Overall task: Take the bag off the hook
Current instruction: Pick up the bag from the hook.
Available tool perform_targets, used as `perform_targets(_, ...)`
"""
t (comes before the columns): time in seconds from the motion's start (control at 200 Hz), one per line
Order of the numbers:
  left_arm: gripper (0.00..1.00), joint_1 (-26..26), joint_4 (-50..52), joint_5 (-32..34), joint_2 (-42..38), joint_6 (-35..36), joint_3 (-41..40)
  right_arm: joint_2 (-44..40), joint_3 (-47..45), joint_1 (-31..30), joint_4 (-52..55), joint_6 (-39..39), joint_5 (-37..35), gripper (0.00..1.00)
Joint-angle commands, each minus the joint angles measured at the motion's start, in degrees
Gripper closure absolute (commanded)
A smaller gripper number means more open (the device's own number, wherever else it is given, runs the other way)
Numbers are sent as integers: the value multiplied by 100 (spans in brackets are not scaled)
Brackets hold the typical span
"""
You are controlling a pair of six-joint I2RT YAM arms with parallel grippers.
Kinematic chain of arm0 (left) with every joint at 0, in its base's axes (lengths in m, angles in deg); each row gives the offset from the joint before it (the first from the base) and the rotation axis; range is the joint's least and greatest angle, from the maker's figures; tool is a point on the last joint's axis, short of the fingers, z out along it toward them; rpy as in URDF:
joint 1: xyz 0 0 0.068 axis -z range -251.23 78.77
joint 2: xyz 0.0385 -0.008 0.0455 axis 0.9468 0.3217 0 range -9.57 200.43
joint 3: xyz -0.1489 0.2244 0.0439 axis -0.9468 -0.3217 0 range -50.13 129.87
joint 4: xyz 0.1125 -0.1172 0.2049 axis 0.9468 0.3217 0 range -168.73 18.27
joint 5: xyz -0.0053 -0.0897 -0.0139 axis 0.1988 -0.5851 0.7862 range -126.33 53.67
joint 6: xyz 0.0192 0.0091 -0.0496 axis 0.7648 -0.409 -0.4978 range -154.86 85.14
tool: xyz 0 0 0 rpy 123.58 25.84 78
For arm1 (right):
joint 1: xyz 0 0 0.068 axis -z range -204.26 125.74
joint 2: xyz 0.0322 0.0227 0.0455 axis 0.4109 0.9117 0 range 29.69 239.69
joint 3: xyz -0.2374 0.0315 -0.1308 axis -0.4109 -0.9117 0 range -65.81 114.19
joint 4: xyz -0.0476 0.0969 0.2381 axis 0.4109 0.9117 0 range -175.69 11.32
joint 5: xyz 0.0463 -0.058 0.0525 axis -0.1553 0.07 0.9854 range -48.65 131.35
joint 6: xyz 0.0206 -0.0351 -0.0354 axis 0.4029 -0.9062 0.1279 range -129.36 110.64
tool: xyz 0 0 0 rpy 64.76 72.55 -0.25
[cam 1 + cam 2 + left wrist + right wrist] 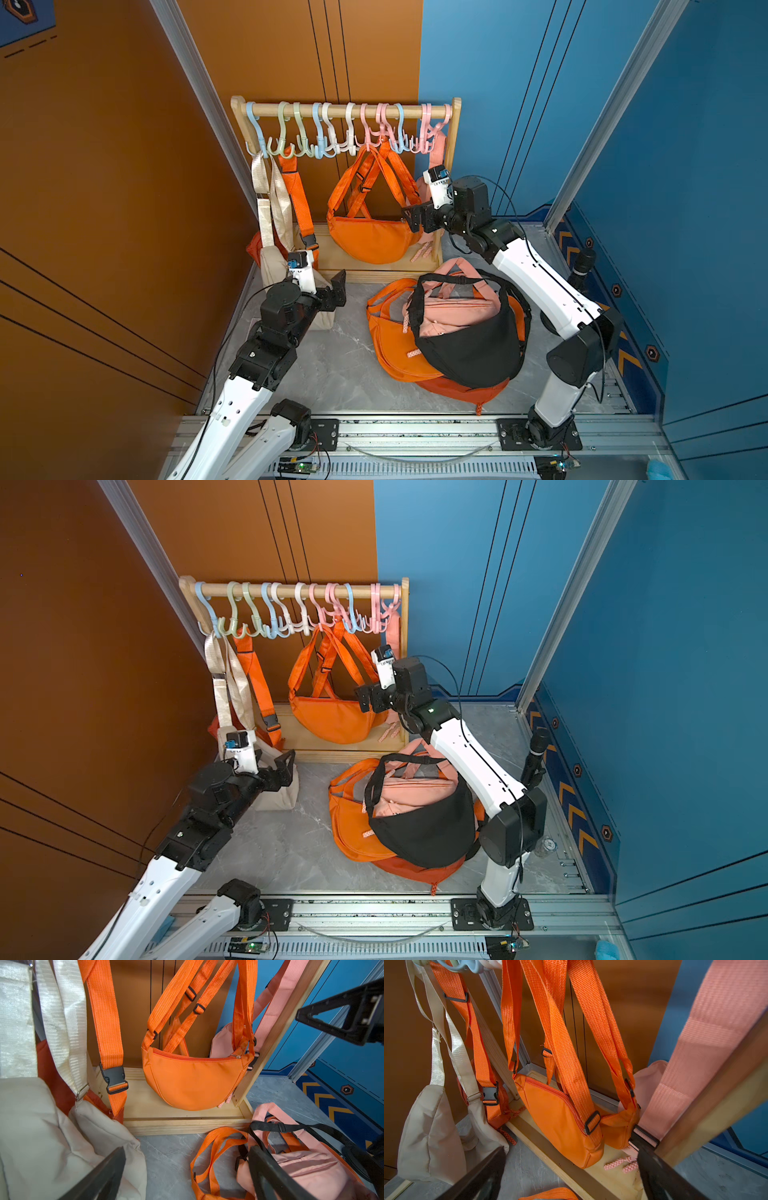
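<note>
Orange bag (370,241) hangs on pink hook (365,124) | left jaws spread, empty | right jaws spread, empty

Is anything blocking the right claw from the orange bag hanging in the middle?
Nothing visible. The open right gripper faces the hanging orange bag across bare air; the pink strap and wooden post stand beside it.

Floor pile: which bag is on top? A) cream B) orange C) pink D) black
D: the black bag lies over the pink bag and the orange bag there; the cream bag hangs from the rack.
</note>
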Motion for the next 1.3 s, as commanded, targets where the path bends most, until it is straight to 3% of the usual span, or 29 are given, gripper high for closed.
perform_targets(0.0, 2, -54, 445, -332, -165, 177, 58, 436, 815, 0, 598, -174, 196, 0)
perform_targets(0.265, 2, -102, 555, -165, -510, 333, -190, 1568, 2347, -9, 1039, -185, 361, 3)
perform_targets(0.43, 2, -125, 485, -289, -582, 282, -351, 2100, 2958, -18, 1057, -120, 359, 11)
perform_targets(0.836, 2, -324, 231, -398, -418, 297, -420, 2308, 3020, 95, 654, 231, 355, 75)
perform_targets(0.936, 2, -360, 126, -440, -324, 250, -368, 2293, 3011, 114, 637, 245, 403, 100)
perform_targets(1.296, 2, -459, -649, -553, 427, 142, 90, 2120, 2688, 210, 371, 372, 560, 100)
